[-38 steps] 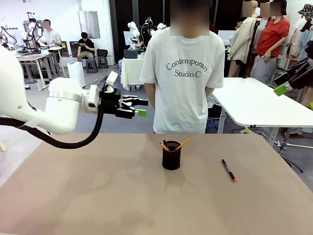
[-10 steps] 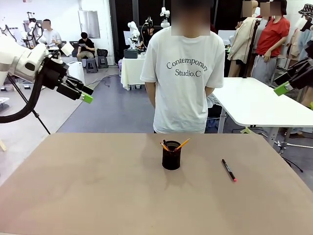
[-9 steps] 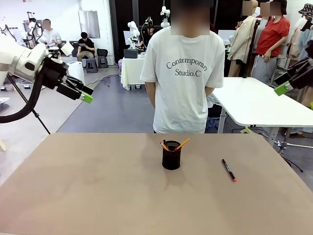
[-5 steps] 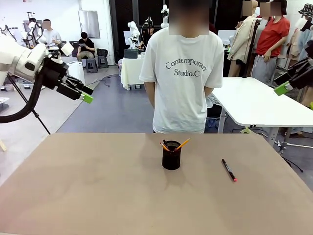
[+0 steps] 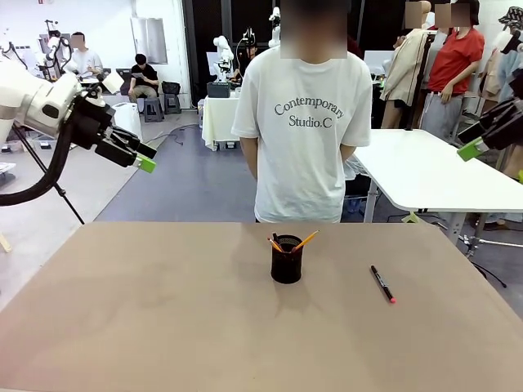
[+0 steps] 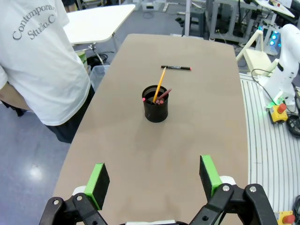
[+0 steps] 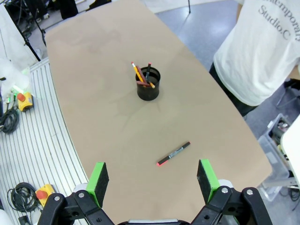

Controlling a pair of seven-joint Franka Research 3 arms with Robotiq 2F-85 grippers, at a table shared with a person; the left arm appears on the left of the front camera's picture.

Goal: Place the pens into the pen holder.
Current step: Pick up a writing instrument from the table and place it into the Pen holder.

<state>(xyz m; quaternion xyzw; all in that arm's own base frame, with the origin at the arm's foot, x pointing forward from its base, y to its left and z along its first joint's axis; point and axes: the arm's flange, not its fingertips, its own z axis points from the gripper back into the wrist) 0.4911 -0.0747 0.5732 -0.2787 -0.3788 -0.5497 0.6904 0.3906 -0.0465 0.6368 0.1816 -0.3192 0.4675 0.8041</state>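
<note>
The black mesh pen holder (image 5: 286, 260) stands upright mid-table, with a yellow-orange pencil (image 5: 306, 240) and a dark reddish one (image 6: 164, 95) leaning inside it. To its right a black marker (image 5: 382, 283) with a pink-red tip lies flat on the table. My left gripper (image 5: 145, 158) hangs open and empty high above the table's far-left corner. At the right edge, my right gripper (image 5: 474, 140) is raised just as high, also open and empty. The left wrist view looks down past its gripper (image 6: 153, 177) at the holder (image 6: 155, 104) and marker (image 6: 176, 68). The right wrist view looks past its gripper (image 7: 152, 176) at the marker (image 7: 174, 153) and holder (image 7: 148, 85).
A person in a white T-shirt (image 5: 306, 122) stands at the table's far edge, behind the holder, with both hands out of sight. The brown tabletop (image 5: 163, 310) is bare around the holder and marker. A white table (image 5: 417, 167) stands off to the right.
Since the earliest frame my left arm has swung back from near the person to the far left. Over the last second nothing on the table has moved.
</note>
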